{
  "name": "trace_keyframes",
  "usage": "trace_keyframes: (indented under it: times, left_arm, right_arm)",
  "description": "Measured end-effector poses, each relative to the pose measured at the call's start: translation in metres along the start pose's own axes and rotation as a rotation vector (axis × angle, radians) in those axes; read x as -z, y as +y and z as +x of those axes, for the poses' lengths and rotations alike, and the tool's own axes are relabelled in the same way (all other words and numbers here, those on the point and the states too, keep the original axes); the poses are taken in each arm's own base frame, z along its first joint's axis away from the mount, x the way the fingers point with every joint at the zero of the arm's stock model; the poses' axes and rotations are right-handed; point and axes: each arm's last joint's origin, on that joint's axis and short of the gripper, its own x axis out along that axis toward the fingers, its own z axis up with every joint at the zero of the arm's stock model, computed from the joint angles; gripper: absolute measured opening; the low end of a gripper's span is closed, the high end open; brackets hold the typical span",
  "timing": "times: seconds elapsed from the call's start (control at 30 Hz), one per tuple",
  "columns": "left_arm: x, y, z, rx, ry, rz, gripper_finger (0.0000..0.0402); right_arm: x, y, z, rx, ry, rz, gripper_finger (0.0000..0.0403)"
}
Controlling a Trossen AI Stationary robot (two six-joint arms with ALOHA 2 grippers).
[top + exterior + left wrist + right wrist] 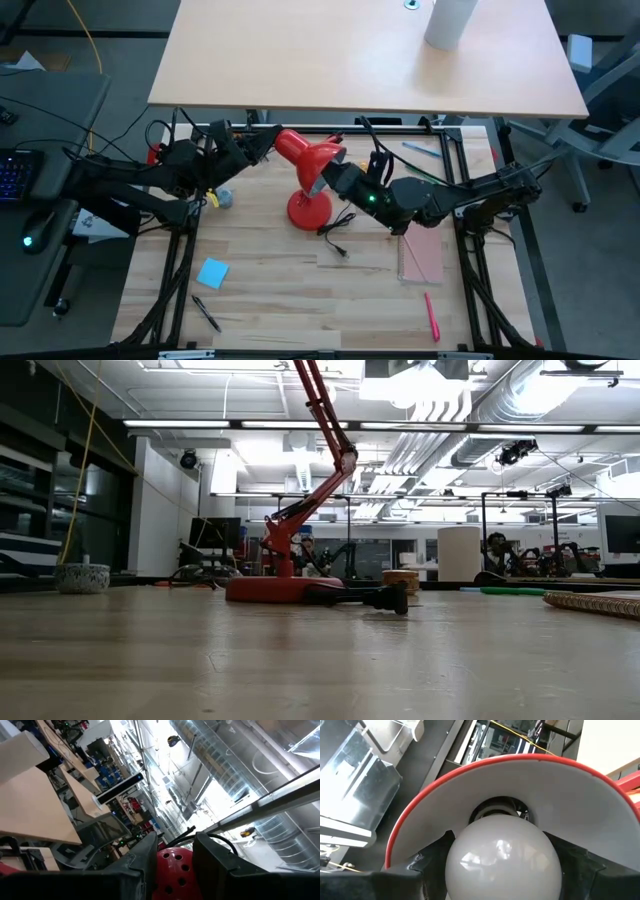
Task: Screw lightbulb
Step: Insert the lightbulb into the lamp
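Lightbulb (502, 857) clamped in right gripper (502, 870), inside the red lamp's shade (580, 790), long axis into socket (496, 810). Left gripper (172, 862) seemingly gripping shade's back.

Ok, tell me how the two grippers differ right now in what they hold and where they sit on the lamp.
The right gripper is shut on the white lightbulb, holding it at the socket inside the open mouth of the lamp shade; the left gripper clamps the red, vented back of the shade. In the high view, the right gripper comes in from the shade's right and the left gripper from its left. Both are raised off the table, on the same lamp.
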Motion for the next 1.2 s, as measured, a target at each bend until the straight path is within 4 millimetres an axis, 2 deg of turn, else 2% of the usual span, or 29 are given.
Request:
trace_keyframes:
  times: [0.5,0.6,0.7,0.9,1.2]
  left_arm:
    - [-0.0017,-0.0019,0.0001,0.018,-0.024,0.015,0.0106]
    - [-0.0017,-0.002,0.0,0.019,-0.024,0.014,0.0106]
    - [-0.0011,-0.0027,-0.0001,0.035,-0.008,0.013,0.0106]
    - [-0.0012,-0.0035,-0.0002,0.045,-0.006,0.009,0.0106]
    - [-0.0016,-0.0036,-0.0002,0.047,-0.006,0.008,0.0106]
  right_arm:
    - [0.0005,-0.0004,0.0001,-0.002,0.013,0.017,0.0264]
    - [0.0009,-0.0005,0.0001,-0.004,0.023,-0.011,0.0273]
    - [0.0014,-0.0008,0.0005,-0.008,0.038,0.052,0.0285]
    - [0.002,-0.0027,0.0013,0.008,0.018,0.059,0.029]
    - [0.0018,-0.0022,0.0008,0.004,0.026,0.01,0.0291]
